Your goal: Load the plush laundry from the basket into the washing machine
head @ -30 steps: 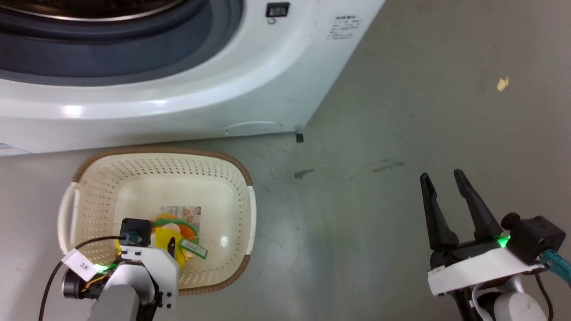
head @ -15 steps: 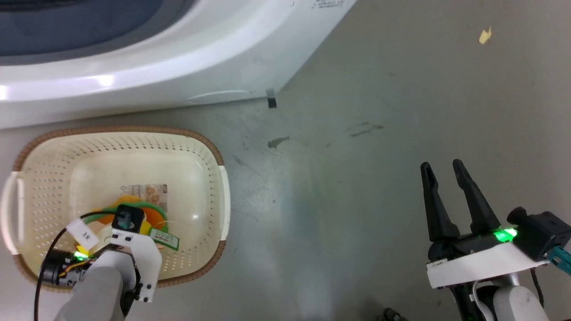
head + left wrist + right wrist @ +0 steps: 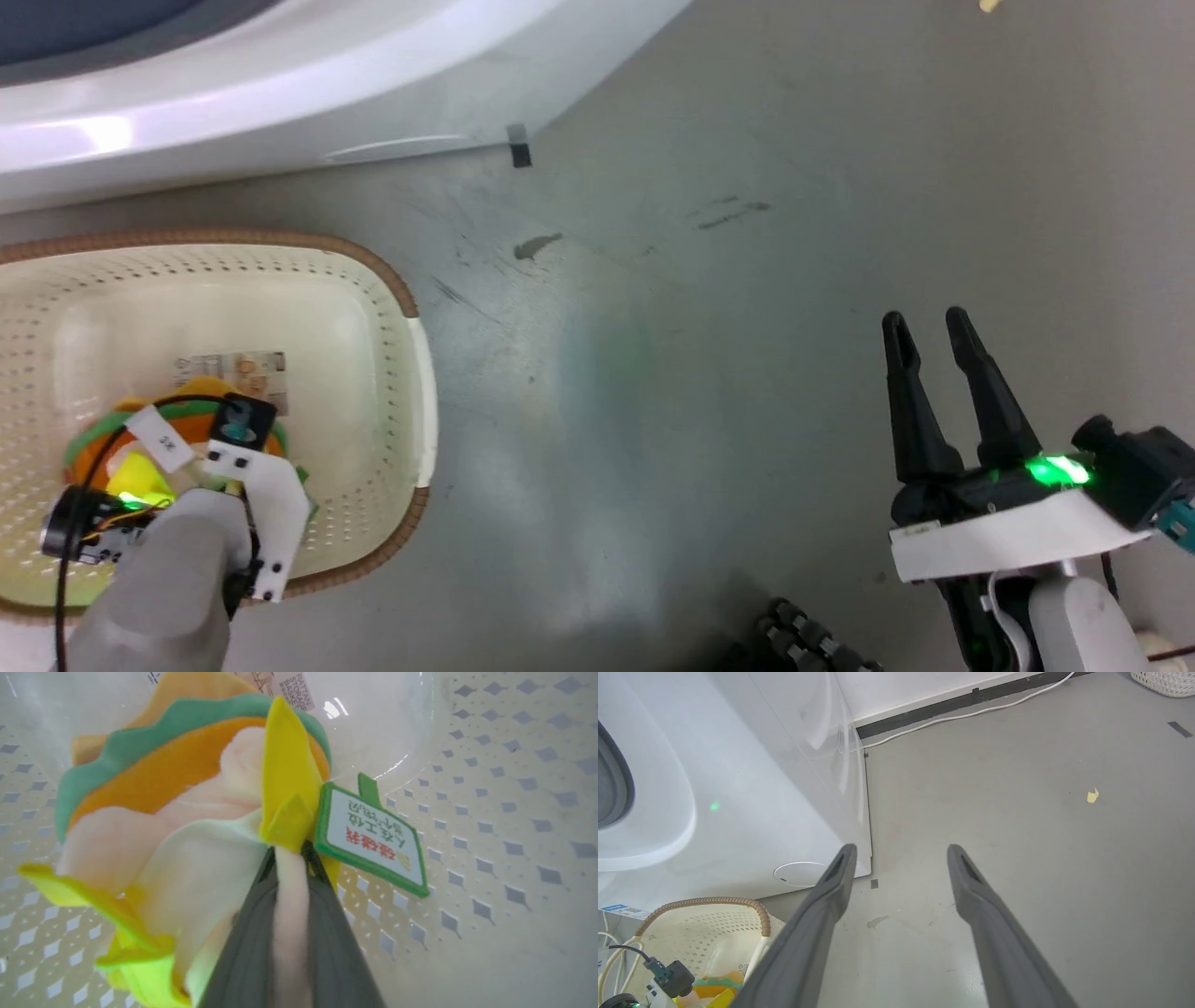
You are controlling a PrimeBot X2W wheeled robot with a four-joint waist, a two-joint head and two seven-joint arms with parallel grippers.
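- Watching from above: the left claw [image 3: 289, 858] is pressed together on a fold of pale peach fabric at the edge of the plush laundry [image 3: 187, 788], so it's pinching the toy, not bare air.
- The toy sits down inside the basket [image 3: 369, 373], low between the walls. I can't tell if it's off the bottom yet.
- The key bit for the next move: the bulk of the toy lies to the left of the fingers, and the washing machine [image 3: 280, 103] sits just past the basket's far rim. My guess is it goes up first, then forward over that rim.
- The left arm is right on it. The right claw [image 3: 922, 317] hangs well off to the other side over the bare floor [image 3: 700, 373], fingers spread, holding nothing.
- Texture-wise it's soft fuzzy fleece, with a wavy green frill over an orange layer and floppy yellow felt flaps. I'd expect it to sag and swing from such a small pinch.
- A stiff white tag [image 3: 371, 842] with a green border sticks out just beside the fingers.
- The basket is hard cream plastic with diamond holes and a brown woven-look rim. The washer front is smooth, glossy white.
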